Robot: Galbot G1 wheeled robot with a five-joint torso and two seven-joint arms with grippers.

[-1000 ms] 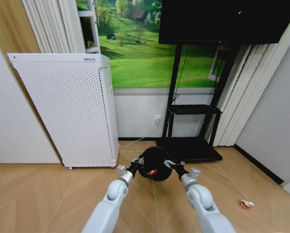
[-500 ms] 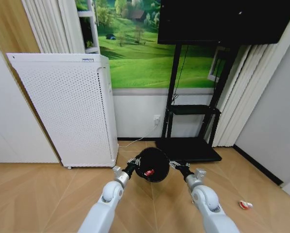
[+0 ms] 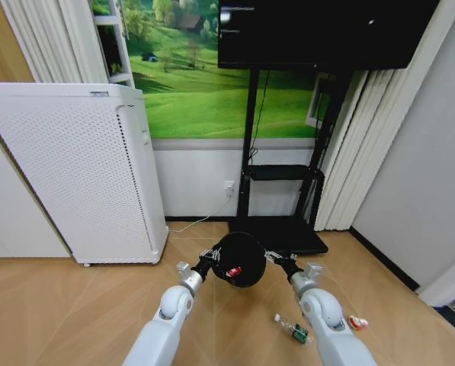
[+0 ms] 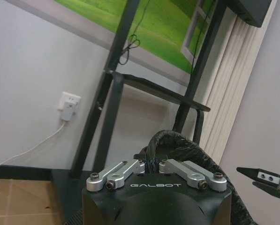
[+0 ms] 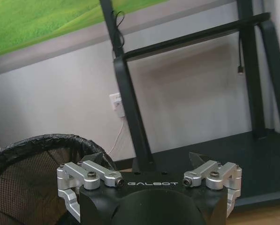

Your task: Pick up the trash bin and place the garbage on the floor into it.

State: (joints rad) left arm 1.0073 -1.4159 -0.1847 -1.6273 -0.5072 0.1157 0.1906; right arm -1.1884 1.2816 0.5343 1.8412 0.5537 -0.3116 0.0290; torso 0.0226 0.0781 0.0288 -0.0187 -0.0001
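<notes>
The left gripper (image 3: 209,258) is clamped on the rim of the trash bin (image 3: 240,258), held off the floor (image 3: 75,305) before the black TV stand (image 3: 277,229) and beside the white perforated appliance (image 3: 75,171). The right gripper (image 3: 276,259) waits with fingers apart alongside. A clear bottle (image 3: 292,329) and red-white scrap (image 3: 355,322) lie on the parquet.
</notes>
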